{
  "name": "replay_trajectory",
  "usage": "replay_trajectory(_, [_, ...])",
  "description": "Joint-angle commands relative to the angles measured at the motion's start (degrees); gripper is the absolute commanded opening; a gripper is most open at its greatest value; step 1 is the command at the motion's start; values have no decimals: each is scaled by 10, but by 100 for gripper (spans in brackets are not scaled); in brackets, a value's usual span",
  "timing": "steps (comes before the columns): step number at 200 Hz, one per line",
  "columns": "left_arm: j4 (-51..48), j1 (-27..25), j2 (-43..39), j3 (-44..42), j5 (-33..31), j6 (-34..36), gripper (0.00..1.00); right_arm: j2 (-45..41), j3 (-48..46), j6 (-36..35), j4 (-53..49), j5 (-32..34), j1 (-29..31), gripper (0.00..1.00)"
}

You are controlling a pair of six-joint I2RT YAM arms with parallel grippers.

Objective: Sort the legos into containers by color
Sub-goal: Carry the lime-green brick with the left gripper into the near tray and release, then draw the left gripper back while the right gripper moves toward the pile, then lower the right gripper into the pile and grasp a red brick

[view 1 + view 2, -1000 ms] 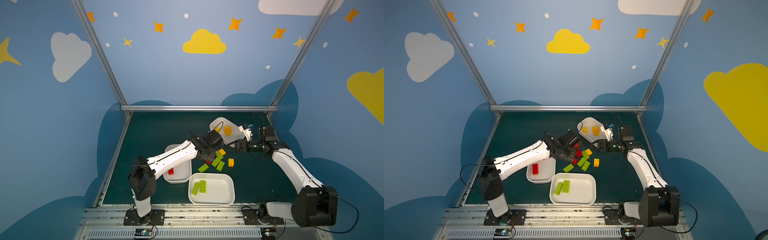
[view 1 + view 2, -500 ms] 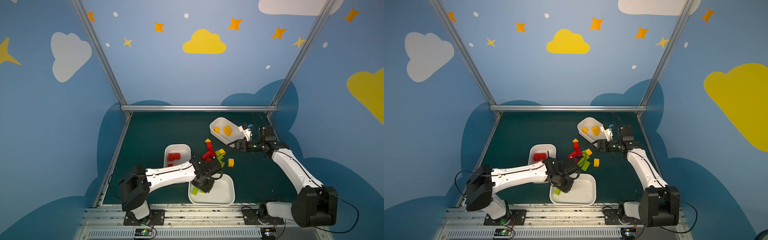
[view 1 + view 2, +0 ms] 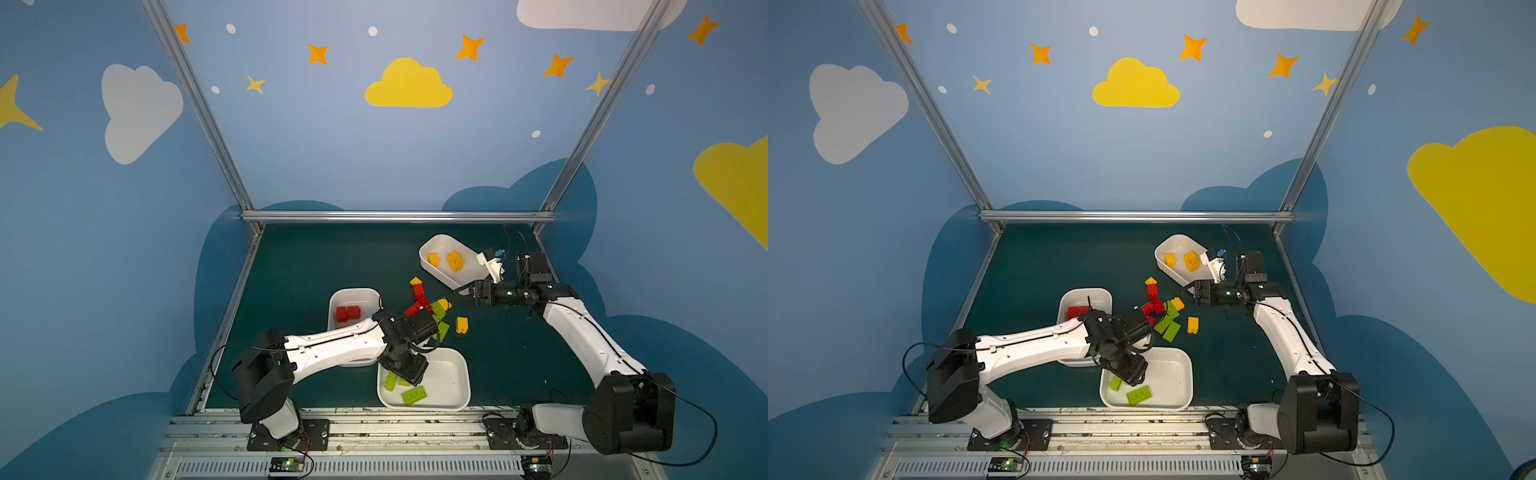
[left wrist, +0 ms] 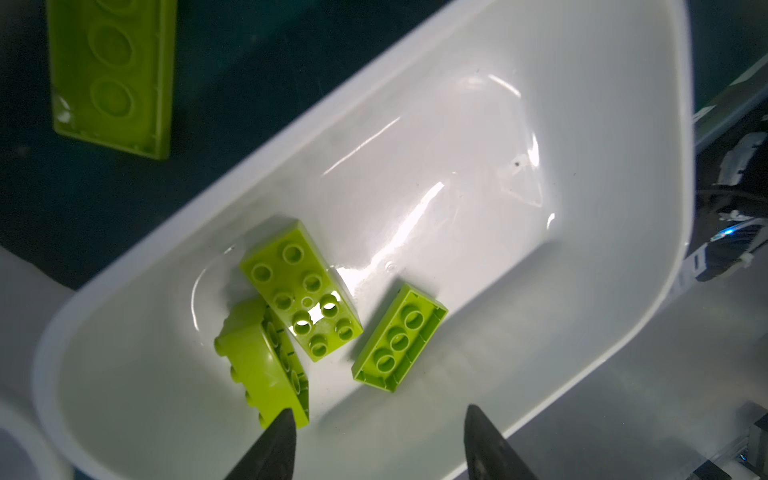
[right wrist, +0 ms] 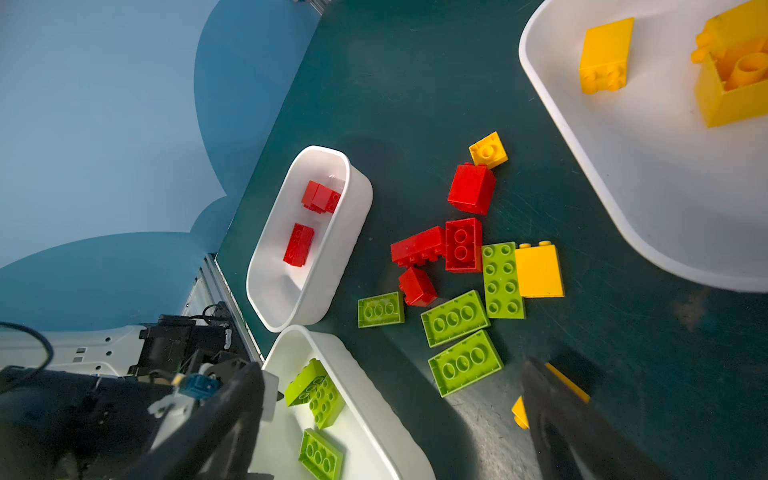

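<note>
Three lime legos (image 4: 299, 286) lay gathered by colour in the white tub (image 4: 602, 166) directly beneath the left claw (image 4: 378, 411), whose jaws stood apart and empty. The right claw (image 5: 392, 368), spread wide, faced the unsorted pile (image 5: 461, 266), with a yellow brick (image 3: 461, 325) near one finger and the tub of yellow bricks (image 5: 623, 187) just beside it, probably lining up for that brick.

Soft even light, glare streaks in white tub (image 4: 582, 124), left claw (image 4: 378, 409) tips blurred, wide-angle bowed edges
</note>
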Motion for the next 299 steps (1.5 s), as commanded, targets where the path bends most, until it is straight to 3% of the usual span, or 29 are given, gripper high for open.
replay_trajectory(1, [-27, 28, -17, 36, 14, 32, 65, -7, 3, -7, -3, 2, 1, 94])
replay_trajectory(51, [-15, 87, 21, 117, 3, 65, 72, -6, 14, -4, -3, 3, 2, 95])
replay_trajectory(69, [-3, 112, 29, 138, 14, 80, 79, -4, 18, -1, -5, 2, 3, 94])
replay_trajectory(98, [26, 157, 21, 141, 32, 114, 99, 2, 25, 13, -10, 20, 16, 94])
replay_trajectory(150, [101, 277, -50, 58, 138, 181, 99, 29, 38, 67, 9, 92, 78, 94])
replay_trajectory(183, [136, 376, -93, 6, 218, 225, 99, 72, 74, 101, -8, 181, 129, 92])
replay_trajectory(219, [205, 464, -136, -53, 271, 226, 99, 113, 116, 105, -15, 267, 184, 91])
replay_trajectory(259, [240, 530, -157, -86, 325, 213, 100, 187, 177, 125, -35, 360, 227, 86])
replay_trajectory(299, [263, 562, -164, -108, 351, 204, 100, 283, 260, 151, -86, 413, 255, 82])
